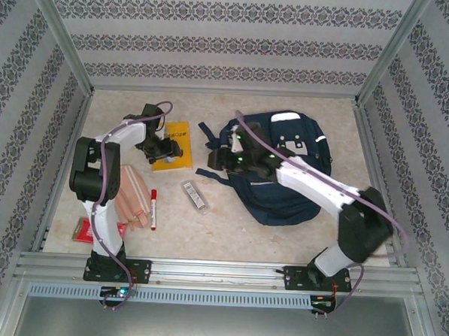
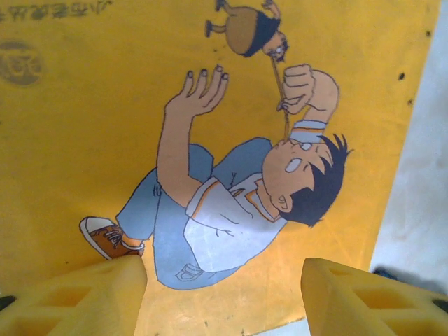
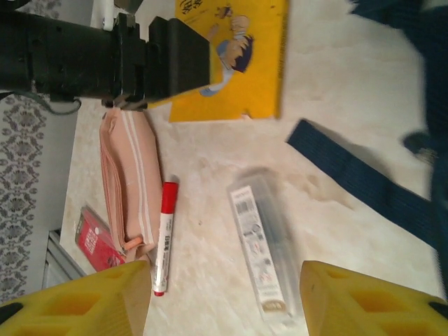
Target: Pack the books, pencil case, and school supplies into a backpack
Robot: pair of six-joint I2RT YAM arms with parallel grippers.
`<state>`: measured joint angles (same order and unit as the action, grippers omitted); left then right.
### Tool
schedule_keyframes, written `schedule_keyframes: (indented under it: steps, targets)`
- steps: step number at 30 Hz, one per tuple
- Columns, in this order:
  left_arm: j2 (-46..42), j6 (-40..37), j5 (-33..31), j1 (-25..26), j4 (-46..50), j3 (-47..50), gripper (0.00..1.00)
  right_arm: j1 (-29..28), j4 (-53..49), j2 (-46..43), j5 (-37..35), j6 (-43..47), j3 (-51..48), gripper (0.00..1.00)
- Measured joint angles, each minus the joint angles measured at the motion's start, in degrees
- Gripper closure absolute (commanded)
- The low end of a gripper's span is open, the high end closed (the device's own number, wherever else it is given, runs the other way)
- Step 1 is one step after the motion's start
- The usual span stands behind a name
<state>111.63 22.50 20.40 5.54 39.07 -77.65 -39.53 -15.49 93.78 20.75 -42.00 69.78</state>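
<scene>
The left gripper (image 2: 224, 297) hangs low over the yellow book (image 1: 182, 136), which lies flat on the table (image 1: 229, 228) just left of the backpack (image 1: 279, 201). Its yellow fingertips (image 2: 91, 294) stand wide apart with the cartoon boy on the cover showing between them, and they hold nothing. From the wrist camera it is hard to say whether the tips touch the cover or float just above it.

The right gripper (image 3: 224, 301) reaches out across the backpack's left side, spread wide as well and empty. Under it lies a clear plastic box (image 3: 259, 245), alone on bare table, with a dark blue strap (image 3: 350, 175) from the backpack trailing past it on one side.

The other supplies sit in a loose row near the left arm's base. The red-capped white marker (image 3: 163, 238) lies beside the plastic box but apart from it, the peach pencil case lies just beside the marker, and the small red packet (image 3: 96, 241) is at the outer edge. The backpack lies flat on the right half of the table, under the right arm.
</scene>
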Motion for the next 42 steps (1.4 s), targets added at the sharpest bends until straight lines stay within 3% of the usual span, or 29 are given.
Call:
schedule_keyframes:
  steps: [6,9,14,19,25,31,42]
  targets:
    - [-2.4,0.0,-0.28,0.0,0.81,3.13,0.39,-1.62,2.23,17.51,1.51,0.83,13.73,0.42]
    - [-2.4,0.68,-0.31,-0.15,0.85,3.13,0.4,-1.62,2.27,24.52,1.38,1.75,19.17,0.47]
    - [-3.02,3.54,1.64,-2.45,2.16,2.71,0.4,-1.62,2.12,32.41,0.55,1.86,23.96,0.49]
    - [-5.16,6.36,-0.59,-5.29,3.26,1.64,0.41,-1.62,1.2,39.06,-0.11,1.92,29.2,0.48]
    - [-3.72,8.0,-1.95,-6.4,2.95,1.6,0.47,-1.49,-0.68,42.69,2.12,1.86,36.11,0.48]
    - [0.76,7.98,-2.16,-7.21,4.04,-0.02,0.66,-0.83,-0.09,44.02,6.6,0.7,37.09,0.45]
    - [1.05,7.78,-2.47,-7.5,4.76,-0.37,0.68,2.71,13.79,43.82,19.21,-10.86,30.84,0.42]
